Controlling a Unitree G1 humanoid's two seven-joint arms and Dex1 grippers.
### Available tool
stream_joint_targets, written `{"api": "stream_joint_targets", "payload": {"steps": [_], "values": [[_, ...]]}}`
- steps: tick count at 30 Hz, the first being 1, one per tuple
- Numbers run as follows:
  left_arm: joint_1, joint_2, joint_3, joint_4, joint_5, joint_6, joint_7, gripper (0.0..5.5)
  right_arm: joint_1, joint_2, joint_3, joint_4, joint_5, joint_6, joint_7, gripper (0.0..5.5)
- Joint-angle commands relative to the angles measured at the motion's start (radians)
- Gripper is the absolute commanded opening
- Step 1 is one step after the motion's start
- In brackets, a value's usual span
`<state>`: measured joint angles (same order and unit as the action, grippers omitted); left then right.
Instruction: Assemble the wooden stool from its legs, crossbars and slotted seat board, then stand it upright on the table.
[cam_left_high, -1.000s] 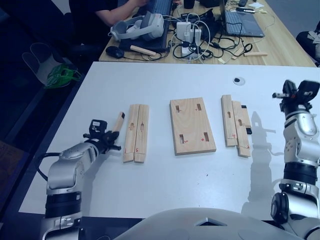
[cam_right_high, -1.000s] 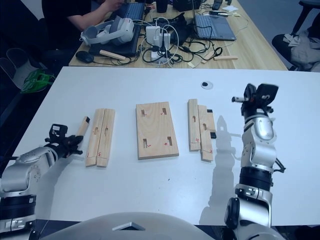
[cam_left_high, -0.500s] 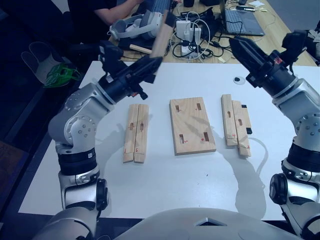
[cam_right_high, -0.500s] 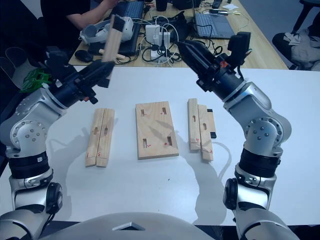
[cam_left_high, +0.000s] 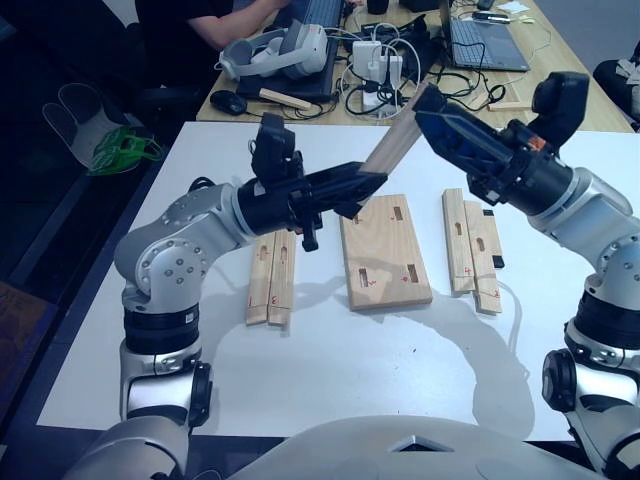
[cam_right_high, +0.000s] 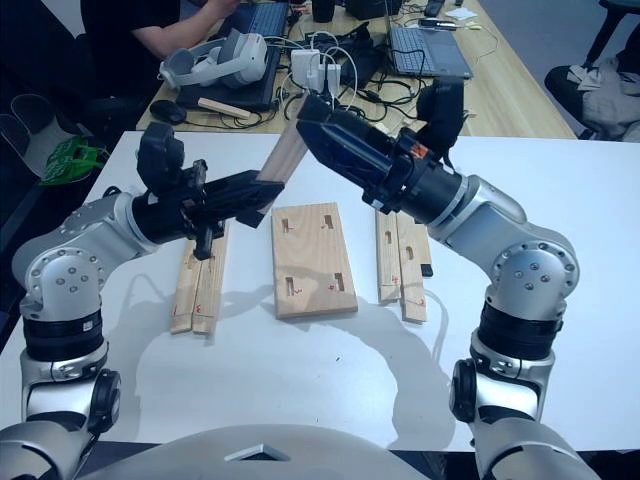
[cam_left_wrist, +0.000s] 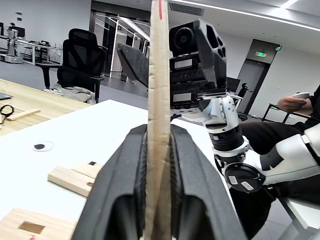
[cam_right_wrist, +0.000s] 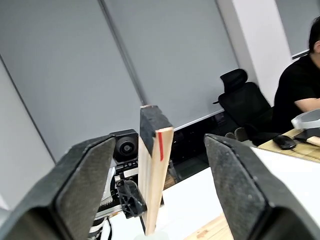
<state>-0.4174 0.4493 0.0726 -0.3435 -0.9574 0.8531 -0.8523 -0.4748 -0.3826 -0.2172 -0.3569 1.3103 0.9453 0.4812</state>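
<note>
Pale wooden bar (cam_left_high: 392, 148) is pinched by left gripper (cam_left_high: 362, 181); right gripper (cam_left_high: 432, 108), spread around its tip, should be closed squarely.

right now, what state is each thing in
left claw: shut on wooden bar
wooden bar: held tilted above the table
right claw: open around wooden bar's tip
seat board: flat, slots empty
left leg pair: lying flat, unassembled
right leg pair: lying flat, unassembled
</note>
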Motion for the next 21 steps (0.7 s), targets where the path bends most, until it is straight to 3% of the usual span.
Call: {"api": "stream_joint_targets", "payload": {"steps": [1,15,21], "values": [[0.000,-0.030,-0.022,-0.030,-0.031,0.014,0.035,0.40,0.010,0.001,0.016,-0.016,0.034,0.005,-0.022,2.93],[-0.024,-0.117,-0.053,-0.065,-0.115,0.035,0.165,0.40,0.010,0.098,0.013,-0.006,0.107,-0.086,-0.190,0.75],[-0.041,-0.142,-0.046,-0.056,-0.144,0.031,0.215,0.40,0.007,0.112,0.021,-0.004,0.131,-0.101,-0.230,0.72]]}}
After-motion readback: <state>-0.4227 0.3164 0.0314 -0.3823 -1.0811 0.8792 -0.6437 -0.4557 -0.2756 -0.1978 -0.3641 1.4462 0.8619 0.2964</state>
